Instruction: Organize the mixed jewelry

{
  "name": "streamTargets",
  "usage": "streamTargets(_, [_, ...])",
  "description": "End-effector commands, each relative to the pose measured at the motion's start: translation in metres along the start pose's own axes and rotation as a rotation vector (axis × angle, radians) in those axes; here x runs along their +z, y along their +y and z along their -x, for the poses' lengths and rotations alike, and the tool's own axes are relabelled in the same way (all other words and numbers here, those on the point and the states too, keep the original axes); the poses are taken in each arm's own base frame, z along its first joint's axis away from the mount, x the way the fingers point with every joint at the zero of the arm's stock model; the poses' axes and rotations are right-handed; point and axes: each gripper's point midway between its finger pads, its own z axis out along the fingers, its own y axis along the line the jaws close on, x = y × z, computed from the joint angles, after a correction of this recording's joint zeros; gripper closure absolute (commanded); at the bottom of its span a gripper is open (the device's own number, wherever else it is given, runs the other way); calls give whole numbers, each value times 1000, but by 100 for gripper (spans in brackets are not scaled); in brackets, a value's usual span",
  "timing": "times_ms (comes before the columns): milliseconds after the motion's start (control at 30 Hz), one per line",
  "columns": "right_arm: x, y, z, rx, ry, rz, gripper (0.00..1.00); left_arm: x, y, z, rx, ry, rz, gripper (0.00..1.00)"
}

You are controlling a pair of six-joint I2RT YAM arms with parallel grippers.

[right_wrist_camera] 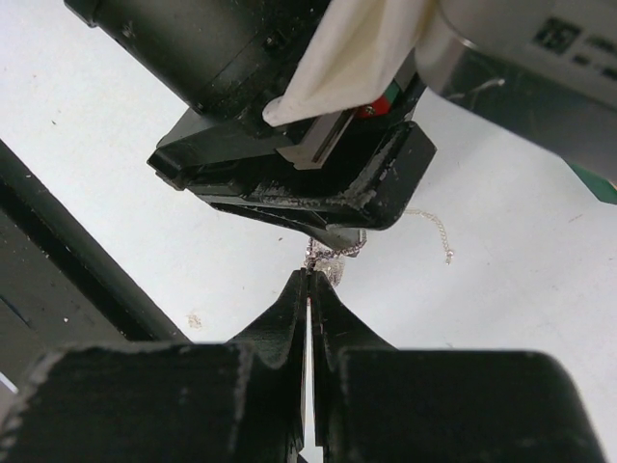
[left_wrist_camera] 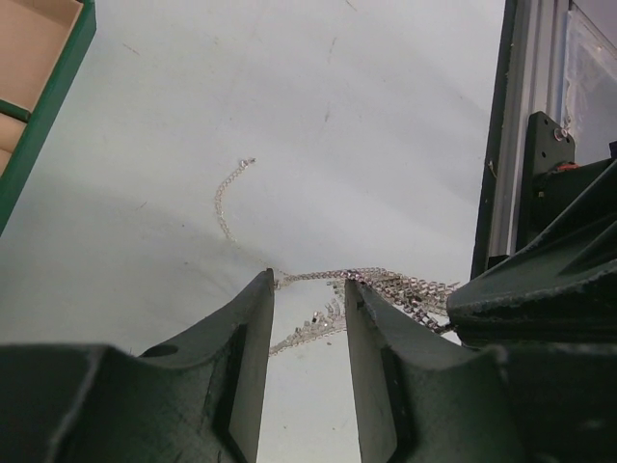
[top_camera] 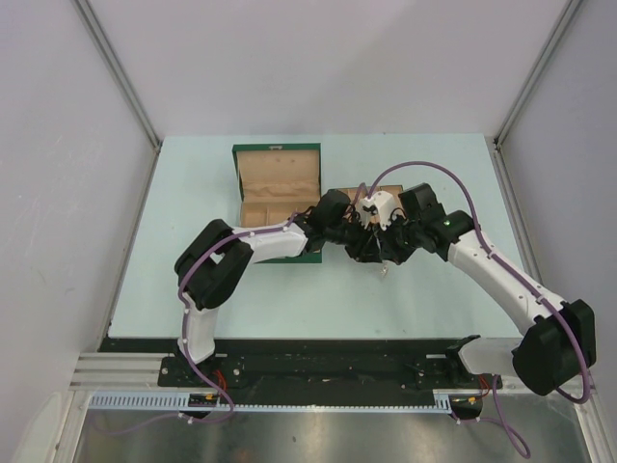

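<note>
Spanning most of the overhead view, the pale table [top_camera: 240, 313] carries the open green box [top_camera: 278, 183] in the upper middle, and both arms meet just to its right, near the centre of the frame. In its wrist view the left gripper [left_wrist_camera: 308, 282] fills the bottom, fingers spread partway with a clear gap between them. The right gripper [right_wrist_camera: 308, 278] has its jaws pressed together and appears to pinch the chain necklace [left_wrist_camera: 313, 276] at its sparkly end. The necklace runs across the gap between the left fingers, seemingly raised a little off the table, with the pendant cluster [left_wrist_camera: 410, 287] at centre right beside the right gripper and the loose chain end [left_wrist_camera: 227, 198] trailing on the table toward the upper left. This looks like a handover or a two-handed lift. Done well, the left fingers would close squarely on the chain close to the cluster, not on dangling strands, before the right lets go. The lift should then be slow, so the trailing end follows without snagging.
</note>
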Motion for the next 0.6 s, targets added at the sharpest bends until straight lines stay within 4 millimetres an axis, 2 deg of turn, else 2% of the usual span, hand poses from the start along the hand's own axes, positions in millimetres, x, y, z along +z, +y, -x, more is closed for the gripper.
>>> streamTargets(0, [-15, -2, 20, -6, -68, -25, 100, 1, -12, 12, 14, -46, -39, 60])
streamTargets(233, [-15, -2, 19, 3, -68, -16, 100, 1, -14, 7, 30, -52, -62, 57])
streamTargets(567, [-21, 0, 18, 24, -75, 23, 100, -5, -28, 4, 92, -86, -134, 55])
